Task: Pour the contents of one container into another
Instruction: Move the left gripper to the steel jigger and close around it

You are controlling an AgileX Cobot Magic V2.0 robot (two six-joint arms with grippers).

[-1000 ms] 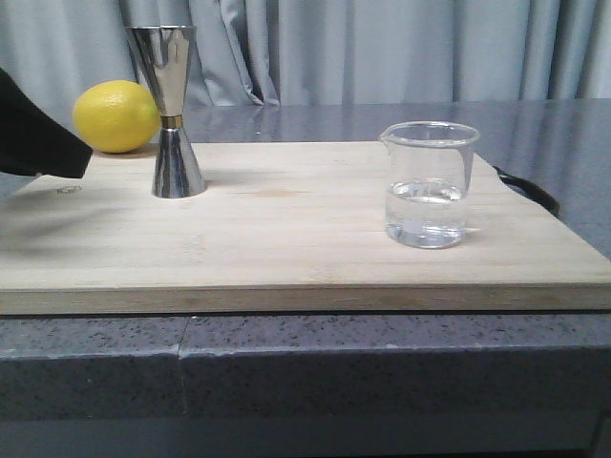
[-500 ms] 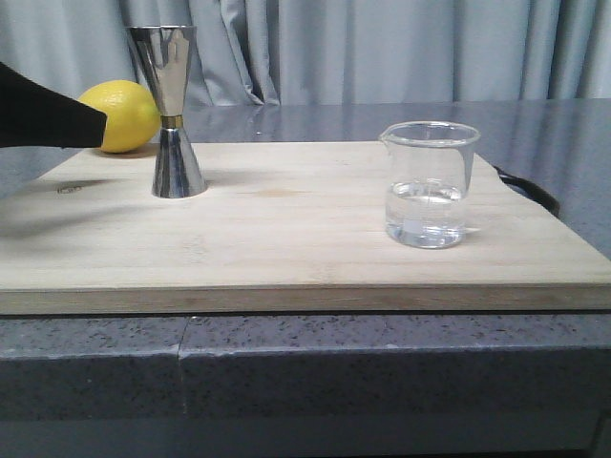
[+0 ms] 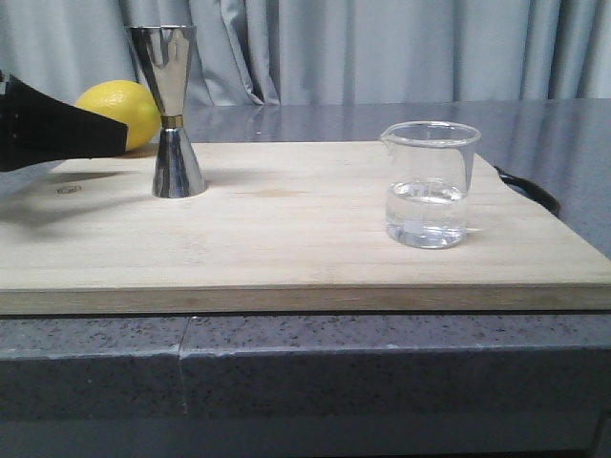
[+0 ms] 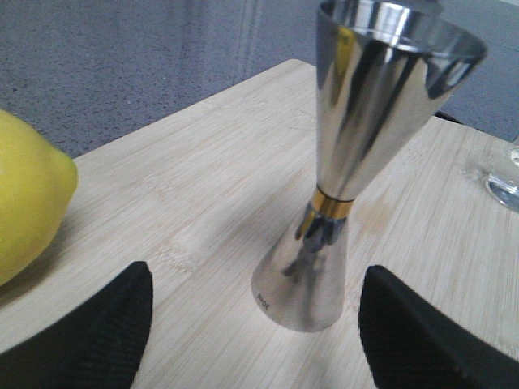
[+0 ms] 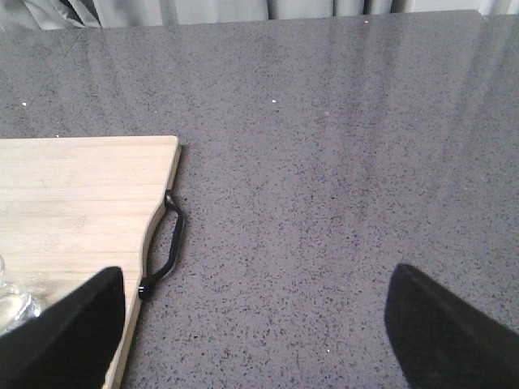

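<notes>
A: Reaching in with the left hand (image 4: 255, 324), black fingers (image 4: 89, 336) spread wide, gripping nothing, still short of the steel jigger (image 4: 357, 154).

B: Touching it?

A: Not touching; still a clear gap. Standing upright on the wooden board (image 3: 286, 229), wide cup on top, gold band at the waist.

B: And from the front?

A: Showing as a dark shape (image 3: 57, 134) at the left edge, just beside the jigger (image 3: 174, 110), partly covering the yellow lemon (image 3: 129, 107) behind it.

B: Right hand?

A: Spread open too (image 5: 255, 340), holding nothing, hovering over the grey counter (image 5: 340, 162) past the board's black handle (image 5: 166, 243).

B: Beaker?

A: Sitting upright on the board's right part (image 3: 429, 183), well apart from the jigger, clear liquid filling roughly its lower half, spout turned left.
</notes>
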